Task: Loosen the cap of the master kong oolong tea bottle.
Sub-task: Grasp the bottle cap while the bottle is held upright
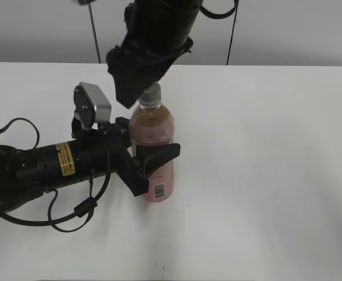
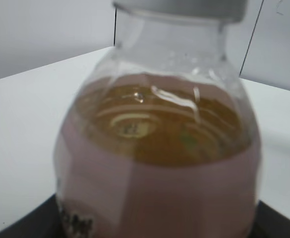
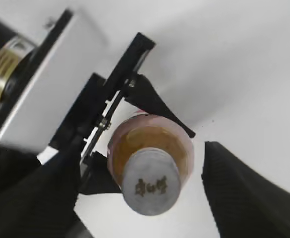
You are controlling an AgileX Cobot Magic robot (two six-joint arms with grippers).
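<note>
A: What stands on the white surface?

B: A tall clear plastic bottle of amber tea with a pink wrap label point(image 1: 153, 158), upright. A barcode shows low on the label's front, and the tea reaches up into the rounded shoulder, just under the clear neck.

A: And the top?

B: A small round pale screw cap with a dark mark on its top point(image 3: 150, 182) sits on the neck, level. From the exterior view only a bit of the cap point(image 1: 153, 89) shows.

A: How does the close view look?

B: The bottle point(image 2: 159, 163) fills it, blurred, with the cap's lower edge point(image 2: 184, 9) at the top
</note>
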